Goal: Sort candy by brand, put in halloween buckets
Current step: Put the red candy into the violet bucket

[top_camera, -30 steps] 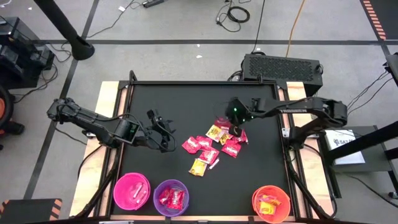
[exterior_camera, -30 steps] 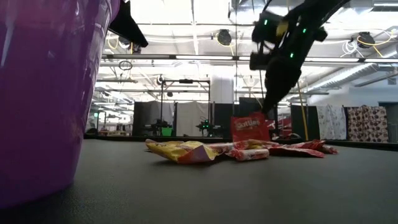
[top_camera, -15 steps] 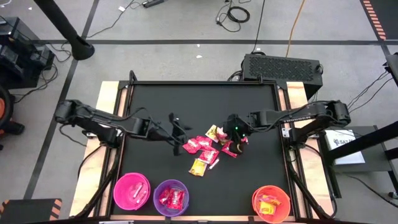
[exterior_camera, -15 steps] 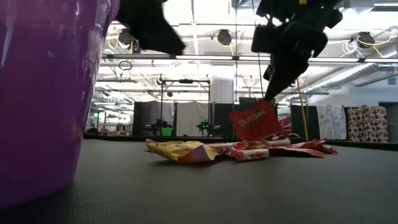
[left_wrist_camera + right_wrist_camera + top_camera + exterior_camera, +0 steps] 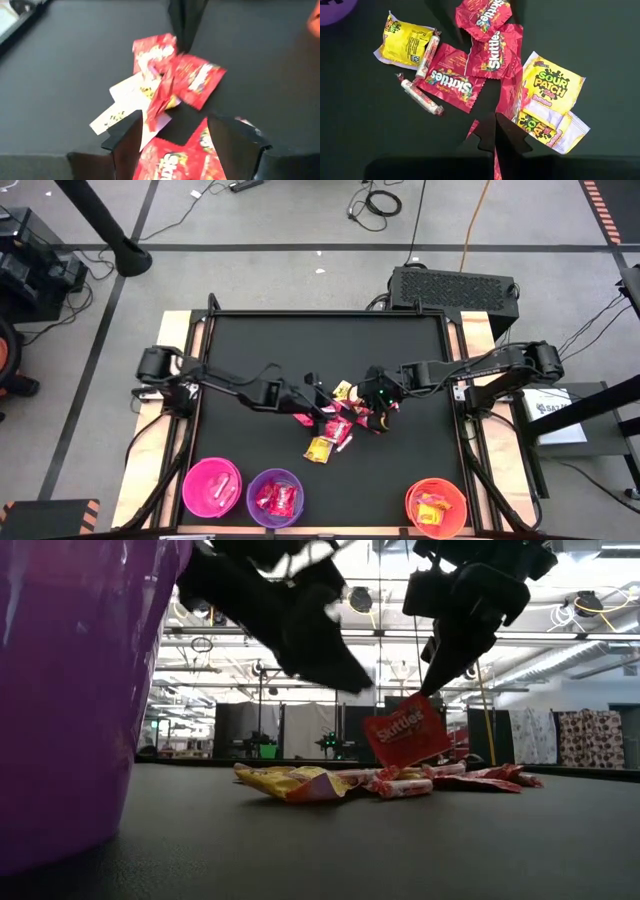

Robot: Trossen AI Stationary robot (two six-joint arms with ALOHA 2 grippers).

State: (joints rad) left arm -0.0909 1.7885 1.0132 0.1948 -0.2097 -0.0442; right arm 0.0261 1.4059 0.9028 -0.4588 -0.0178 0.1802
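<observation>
Candy [image 5: 330,425] lies in a loose pile mid-table: red Skittles packets [image 5: 451,81], yellow Sour Patch packets [image 5: 549,90] and small pale rolls [image 5: 420,95], some overlapping. One yellow packet [image 5: 320,448] sits just near of the pile, with a pale roll beside it.

The right gripper [image 5: 432,690] hangs over the right side of the pile, fingers pinched shut on the top edge of one red Skittles packet [image 5: 405,735], which dangles tilted, clear of the table and above the rest of the candy. The left gripper [image 5: 187,135] reaches in from the left, low over the pile's left side, fingers [image 5: 125,137] spread apart over a red packet, holding nothing.

Along the near edge stand three buckets: pink [image 5: 190,480] at left with pale candy inside, purple [image 5: 252,485] just beside it with red packets, and orange [image 5: 412,505] well to the right with yellow packets.
</observation>
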